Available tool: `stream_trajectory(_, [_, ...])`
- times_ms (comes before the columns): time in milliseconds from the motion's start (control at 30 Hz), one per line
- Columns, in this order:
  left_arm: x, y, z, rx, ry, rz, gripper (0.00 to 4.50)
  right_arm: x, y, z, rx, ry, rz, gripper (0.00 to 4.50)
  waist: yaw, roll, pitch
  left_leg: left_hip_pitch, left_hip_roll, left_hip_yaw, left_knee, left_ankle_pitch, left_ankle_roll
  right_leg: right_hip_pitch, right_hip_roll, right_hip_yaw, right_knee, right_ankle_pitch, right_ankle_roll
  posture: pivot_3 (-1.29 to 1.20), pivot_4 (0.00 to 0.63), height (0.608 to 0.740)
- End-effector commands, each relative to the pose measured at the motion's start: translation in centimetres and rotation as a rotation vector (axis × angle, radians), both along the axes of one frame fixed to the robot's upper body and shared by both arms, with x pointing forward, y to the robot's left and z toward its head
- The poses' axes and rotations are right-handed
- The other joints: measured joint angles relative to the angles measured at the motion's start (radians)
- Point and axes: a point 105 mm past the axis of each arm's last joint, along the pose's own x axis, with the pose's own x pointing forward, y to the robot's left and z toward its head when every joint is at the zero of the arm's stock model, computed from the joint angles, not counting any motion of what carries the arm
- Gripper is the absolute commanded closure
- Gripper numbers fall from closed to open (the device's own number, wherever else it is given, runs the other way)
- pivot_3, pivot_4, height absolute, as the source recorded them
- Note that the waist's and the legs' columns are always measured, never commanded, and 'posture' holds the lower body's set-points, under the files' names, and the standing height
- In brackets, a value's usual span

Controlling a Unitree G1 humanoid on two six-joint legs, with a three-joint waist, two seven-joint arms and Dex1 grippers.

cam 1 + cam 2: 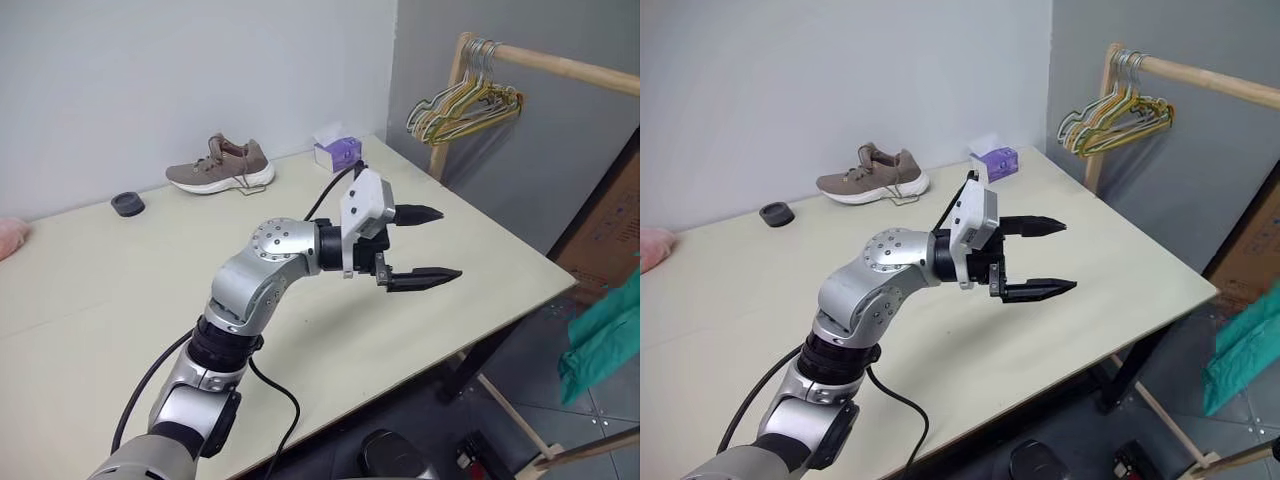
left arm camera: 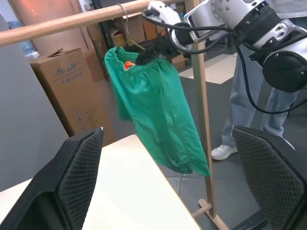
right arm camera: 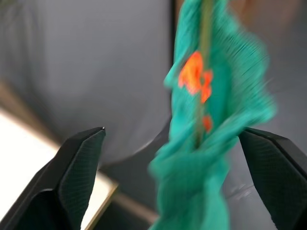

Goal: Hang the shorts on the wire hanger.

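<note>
1. Head views: the left gripper (image 1: 430,245), jaws wide apart and empty, hovers at frame centre over the table (image 1: 100,290). A shoe (image 1: 220,166), a tissue box (image 1: 337,152) and a bunch of hangers (image 1: 465,108) on a wooden rail (image 1: 560,66) lie beyond. The shorts (image 1: 605,340) show as a teal patch at the right edge.
2. Left wrist view: the shorts (image 2: 153,110) hang whole from the rail (image 2: 62,23) on a hanger hook (image 2: 123,17), upper centre, with the right gripper (image 2: 148,55) at their waistband; its fingers cannot be told here.
3. Right wrist view: the orange drawstring (image 3: 194,76) shows; the fingers (image 3: 79,167) stand wide apart, the shorts (image 3: 206,143) between them, ungripped.
</note>
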Motion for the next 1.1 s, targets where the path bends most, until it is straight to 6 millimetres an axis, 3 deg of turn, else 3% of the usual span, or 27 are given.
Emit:
stream_trajectory(33, [-0.2, 0.0, 0.6, -0.010, -0.040, -0.010, 0.00, -0.4, 0.1, 3.6, -0.197, -0.097, -0.041, 0.02, 0.000, 0.000, 0.000, 0.000, 0.000, 0.000, 0.000, 0.000, 0.000, 0.000, 0.000, 0.000, 0.000, 0.000, 0.000, -0.43, 0.029, 0.740])
stream_trajectory(167, [0.4, 0.5, 0.2, 0.000, -0.036, 0.029, 0.00, 0.0, 1.5, 6.2, -0.396, -0.169, -0.036, 0.02, 0.000, 0.000, 0.000, 0.000, 0.000, 0.000, 0.000, 0.000, 0.000, 0.000, 0.000, 0.001, 0.000, 0.000, 0.000, -0.43, 0.026, 0.740])
stream_trajectory(267, [1.5, 1.3, -0.4, 0.006, -0.040, 0.120, 0.00, 1.8, 5.4, 7.3, -0.505, -0.272, 0.129, 0.02, -0.004, 0.001, -0.001, 0.000, 0.000, 0.000, 0.000, 0.000, 0.000, 0.000, 0.000, 0.002, 0.000, 0.000, 0.000, -0.42, 0.015, 0.740])
stream_trajectory(333, [3.0, 2.4, -0.9, 0.009, -0.041, 0.248, 0.00, 3.2, 9.0, 6.7, -0.530, -0.310, 0.283, 0.02, -0.006, 0.001, -0.001, 0.000, 0.001, 0.000, 0.000, 0.000, 0.000, 0.000, 0.001, 0.002, 0.000, 0.000, 0.000, -0.40, 0.005, 0.740])
stream_trajectory(400, [5.4, 4.7, -1.8, 0.010, -0.040, 0.480, 0.00, 4.7, 13.6, 4.8, -0.509, -0.325, 0.490, 0.02, -0.005, 0.000, -0.001, 0.000, 0.001, -0.001, 0.000, 0.000, 0.000, 0.000, 0.001, 0.002, 0.000, 0.000, 0.000, -0.37, 0.000, 0.740])
stream_trajectory(500, [8.4, 10.3, -4.3, 0.035, -0.019, 0.903, 0.00, 6.2, 20.2, 1.0, -0.453, -0.362, 0.742, 0.02, 0.002, -0.001, -0.002, 0.000, 0.002, -0.002, 0.000, 0.000, 0.000, -0.001, 0.001, 0.002, 0.001, 0.000, 0.001, -0.33, 0.000, 0.740])
stream_trajectory(600, [8.9, 13.6, -6.1, 0.087, -0.028, 1.138, 0.00, 6.9, 23.6, -1.5, -0.405, -0.370, 0.859, 0.02, 0.030, -0.002, -0.001, -0.001, 0.002, -0.004, 0.000, 0.000, 0.000, -0.003, 0.001, 0.000, 0.004, 0.000, 0.001, -0.28, 0.000, 0.740])
stream_trajectory(700, [8.3, 19.2, -9.5, 0.153, 0.019, 1.442, 0.00, 7.9, 29.3, -5.6, -0.351, -0.363, 1.055, 0.02, 0.069, -0.005, -0.005, -0.010, 0.001, -0.006, 0.003, 0.000, 0.000, -0.012, -0.001, -0.002, 0.004, 0.002, 0.002, -0.23, 0.000, 0.740])
stream_trajectory(767, [7.5, 21.9, -11.0, 0.153, 0.073, 1.574, 0.00, 8.4, 31.7, -7.4, -0.298, -0.356, 1.126, 0.02, 0.096, -0.009, -0.007, -0.013, 0.001, -0.008, 0.003, 0.000, 0.000, -0.015, -0.005, -0.004, 0.004, 0.003, -0.001, -0.20, 0.000, 0.740])
stream_trajectory(900, [6.1, 25.1, -12.0, 0.084, 0.140, 1.718, 0.00, 9.5, 34.1, -9.8, -0.200, -0.332, 1.178, 0.02, 0.181, -0.009, -0.007, -0.020, -0.001, -0.014, 0.003, 0.000, 0.000, -0.022, -0.009, -0.011, 0.006, 0.006, -0.005, -0.15, 0.000, 0.740])
stream_trajectory(1100, [5.3, 26.8, -12.1, 0.039, 0.174, 1.790, 0.00, 10.9, 34.1, -11.8, -0.159, -0.297, 1.136, 0.02, 0.279, -0.011, -0.009, -0.028, -0.003, -0.019, 0.004, 0.000, -0.001, -0.029, -0.012, -0.017, 0.007, 0.007, -0.007, -0.09, 0.000, 0.740])
